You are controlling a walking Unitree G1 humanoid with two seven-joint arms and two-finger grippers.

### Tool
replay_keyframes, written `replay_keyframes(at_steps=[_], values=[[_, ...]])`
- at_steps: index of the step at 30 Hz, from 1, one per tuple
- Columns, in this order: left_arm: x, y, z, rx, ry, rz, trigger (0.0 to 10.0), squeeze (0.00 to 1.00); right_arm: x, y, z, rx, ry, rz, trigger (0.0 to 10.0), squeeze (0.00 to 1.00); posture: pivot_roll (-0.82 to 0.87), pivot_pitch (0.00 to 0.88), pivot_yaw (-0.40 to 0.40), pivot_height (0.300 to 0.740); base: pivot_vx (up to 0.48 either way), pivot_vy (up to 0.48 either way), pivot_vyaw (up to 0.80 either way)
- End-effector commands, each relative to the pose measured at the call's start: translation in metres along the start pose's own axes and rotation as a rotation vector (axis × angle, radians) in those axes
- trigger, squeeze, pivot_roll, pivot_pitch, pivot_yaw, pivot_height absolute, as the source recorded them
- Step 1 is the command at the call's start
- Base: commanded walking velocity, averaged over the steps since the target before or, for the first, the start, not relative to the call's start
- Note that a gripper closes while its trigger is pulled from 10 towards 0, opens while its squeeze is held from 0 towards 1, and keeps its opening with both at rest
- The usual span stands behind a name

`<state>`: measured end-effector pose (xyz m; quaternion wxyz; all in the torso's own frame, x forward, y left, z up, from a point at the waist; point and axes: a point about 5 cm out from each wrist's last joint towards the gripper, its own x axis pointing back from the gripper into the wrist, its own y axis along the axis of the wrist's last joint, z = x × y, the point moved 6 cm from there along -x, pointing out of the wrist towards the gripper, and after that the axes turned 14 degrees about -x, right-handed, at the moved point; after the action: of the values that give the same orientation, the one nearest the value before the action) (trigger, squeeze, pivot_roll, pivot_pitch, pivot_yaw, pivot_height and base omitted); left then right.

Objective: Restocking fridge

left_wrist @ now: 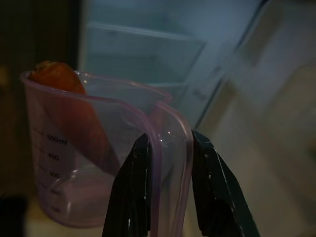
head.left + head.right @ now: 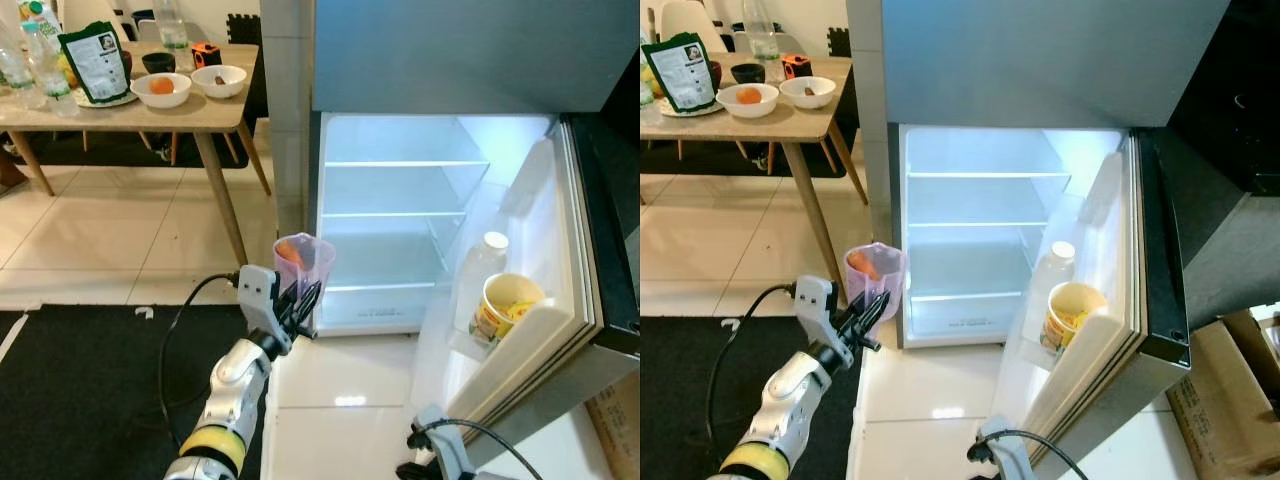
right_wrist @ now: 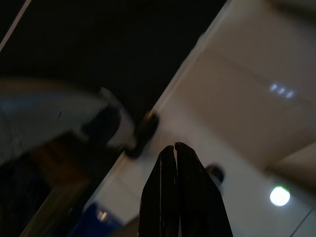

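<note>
My left gripper is shut on the handle of a clear pink measuring jug that holds a carrot. I carry the jug upright just left of the open fridge, at the height of its lower shelf. In the left wrist view the black fingers pinch the jug's handle. The fridge shelves are bare and lit. Its door rack holds a white-capped bottle and a yellow cup. My right gripper hangs low by the floor, shut with nothing in it.
A wooden table stands at the back left with bowls, bottles and a snack bag. The open fridge door swings out on the right. A black mat lies at the left, and a cardboard box sits at the far right.
</note>
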<state>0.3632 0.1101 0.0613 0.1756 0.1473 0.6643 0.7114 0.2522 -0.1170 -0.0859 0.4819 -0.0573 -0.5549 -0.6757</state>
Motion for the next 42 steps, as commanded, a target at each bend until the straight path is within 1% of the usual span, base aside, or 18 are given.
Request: replay_keyframes(at_steps=[1, 4, 6, 9, 10, 11, 12, 17, 23, 26, 31, 33, 36, 37, 38, 39, 40, 42], values=[[0.008, -0.012, 0.008, -0.026, 0.039, 0.042, 10.0, 0.0, 0.001, 0.017, -0.01, 0.019, -0.071, -0.068, 10.0, 0.0, -0.06, 0.078, -0.049, 0.74, 0.0, 0.0, 0.0], [0.014, -0.023, 0.014, -0.024, 0.08, 0.083, 10.0, 0.0, 0.002, 0.042, -0.026, 0.059, -0.188, -0.144, 10.0, 0.0, -0.06, 0.072, -0.054, 0.74, 0.0, 0.0, 0.0], [0.015, -0.025, 0.014, -0.025, 0.082, 0.089, 10.0, 0.0, 0.003, 0.045, -0.028, 0.08, -0.21, -0.147, 10.0, 0.0, -0.06, 0.072, -0.054, 0.74, 0.0, 0.0, 0.0], [0.016, -0.027, 0.015, -0.032, 0.095, 0.096, 10.0, 0.0, 0.011, 0.048, -0.047, 0.163, -0.324, -0.125, 10.0, 0.0, -0.05, 0.073, -0.053, 0.74, 0.0, 0.0, 0.0], [0.016, -0.027, 0.015, -0.032, 0.095, 0.096, 10.0, 0.0, 0.011, 0.048, -0.047, 0.163, -0.324, -0.125, 10.0, 0.0, -0.05, 0.073, -0.053, 0.74, 0.0, 0.0, 0.0], [0.016, -0.028, 0.015, -0.037, 0.1, 0.099, 10.0, 0.0, 0.019, 0.049, -0.06, 0.195, -0.404, -0.112, 10.0, 0.0, -0.06, 0.075, -0.054, 0.74, 0.0, 0.0, 0.0], [0.016, -0.028, 0.015, -0.037, 0.1, 0.099, 10.0, 0.0, 0.019, 0.049, -0.06, 0.195, -0.404, -0.112, 10.0, 0.0, -0.06, 0.075, -0.054, 0.74, 0.0, 0.0, 0.0], [0.016, -0.03, 0.014, -0.049, 0.105, 0.102, 10.0, 0.0, 0.043, 0.048, -0.094, 0.349, -0.612, -0.045, 10.0, 0.0, -0.06, 0.075, -0.057, 0.74, 0.0, 0.0, 0.0], [0.015, -0.031, 0.012, -0.049, 0.104, 0.102, 10.0, 0.0, 0.06, 0.04, -0.111, 0.363, -0.696, -0.008, 10.0, 0.0, -0.06, 0.079, -0.058, 0.74, 0.0, 0.0, 0.0], [0.015, -0.032, 0.01, -0.051, 0.099, 0.103, 10.0, 0.0, 0.078, 0.032, -0.128, 0.373, -0.782, 0.038, 10.0, 0.0, -0.06, 0.075, -0.058, 0.74, 0.0, 0.0, 0.0], [0.014, -0.031, 0.009, -0.053, 0.095, 0.101, 10.0, 0.0, 0.087, 0.027, -0.134, 0.372, -0.817, 0.058, 10.0, 0.0, -0.05, 0.076, -0.058, 0.74, 0.0, 0.0, 0.0], [0.014, -0.032, 0.006, -0.059, 0.085, 0.101, 10.0, 0.0, 0.097, 0.014, -0.141, 0.365, -0.857, 0.101, 10.0, 0.0, -0.05, 0.065, -0.06, 0.74, 0.0, 0.0, 0.0], [0.014, -0.032, 0.006, -0.062, 0.082, 0.103, 10.0, 0.0, 0.1, 0.007, -0.142, 0.364, -0.869, 0.123, 10.0, 0.0, -0.05, 0.064, -0.06, 0.74, 0.0, 0.0, 0.0], [0.014, -0.033, 0.005, -0.066, 0.083, 0.107, 10.0, 0.0, 0.101, -0.003, -0.141, 0.355, -0.869, 0.153, 10.0, 0.0, -0.05, 0.059, -0.062, 0.74, 0.0, 0.0, 0.0], [0.014, -0.033, 0.005, -0.066, 0.083, 0.107, 10.0, 0.0, 0.101, -0.003, -0.141, 0.355, -0.869, 0.153, 10.0, 0.0, -0.05, 0.059, -0.062, 0.74, 0.0, 0.0, 0.0], [0.014, -0.034, 0.005, -0.068, 0.087, 0.111, 10.0, 0.0, 0.097, -0.027, -0.133, 0.326, -0.837, 0.212, 10.0, 0.0, -0.05, 0.059, -0.062, 0.74, 0.0, 0.0, 0.0], [0.014, -0.034, 0.005, -0.068, 0.087, 0.111, 10.0, 0.0, 0.097, -0.027, -0.133, 0.326, -0.837, 0.212, 10.0, 0.0, -0.05, 0.059, -0.062, 0.74, 0.0, 0.0, 0.0], [0.014, -0.034, 0.005, -0.069, 0.088, 0.11, 10.0, 0.0, 0.091, -0.044, -0.122, 0.309, -0.792, 0.238, 10.0, 0.0, -0.05, 0.063, -0.061, 0.74, 0.0, 0.0, 0.0]])
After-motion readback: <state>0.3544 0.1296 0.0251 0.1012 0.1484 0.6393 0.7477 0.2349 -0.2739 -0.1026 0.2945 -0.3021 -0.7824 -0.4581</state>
